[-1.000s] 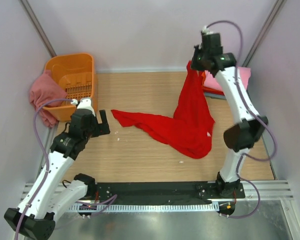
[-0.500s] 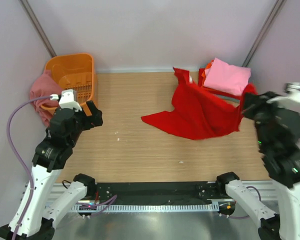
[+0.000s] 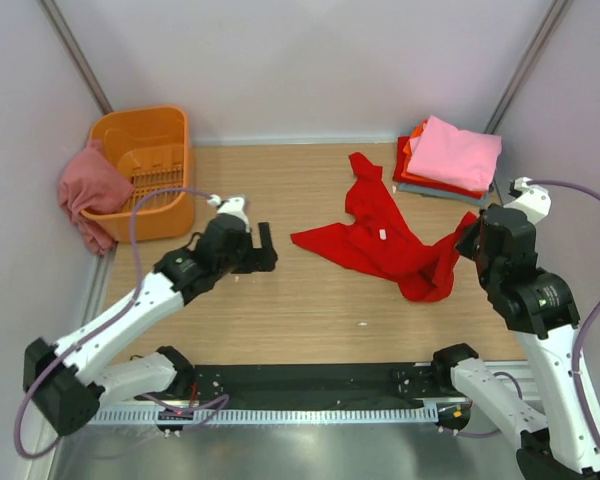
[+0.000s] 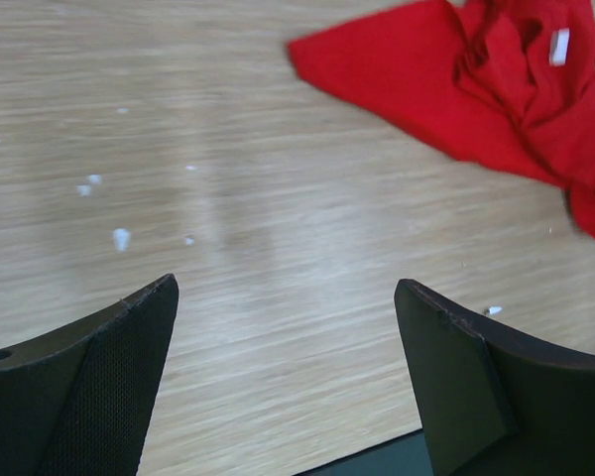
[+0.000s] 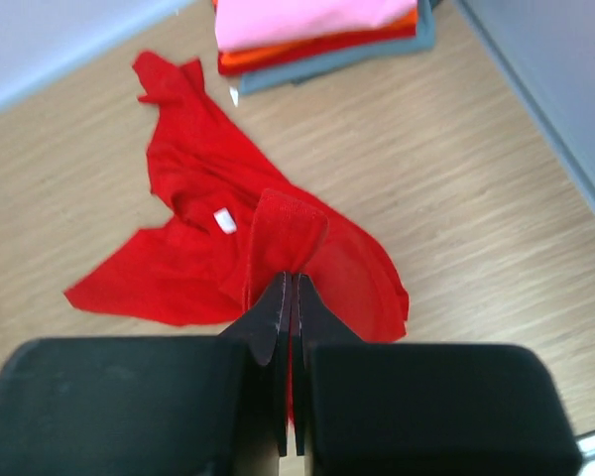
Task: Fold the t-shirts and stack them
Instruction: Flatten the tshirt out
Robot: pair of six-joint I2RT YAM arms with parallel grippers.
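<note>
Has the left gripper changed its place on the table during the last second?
Yes. In the top view the left gripper has moved to the right, away from the orange basket and closer to the red t-shirt.

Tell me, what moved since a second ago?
The right gripper, shut on the red t-shirt, swung from the back to the near right, dragging the shirt into a low heap. The open left gripper moved from beside the orange basket toward the shirt. The basket, the rose shirt on it and the folded stack stayed put.
</note>
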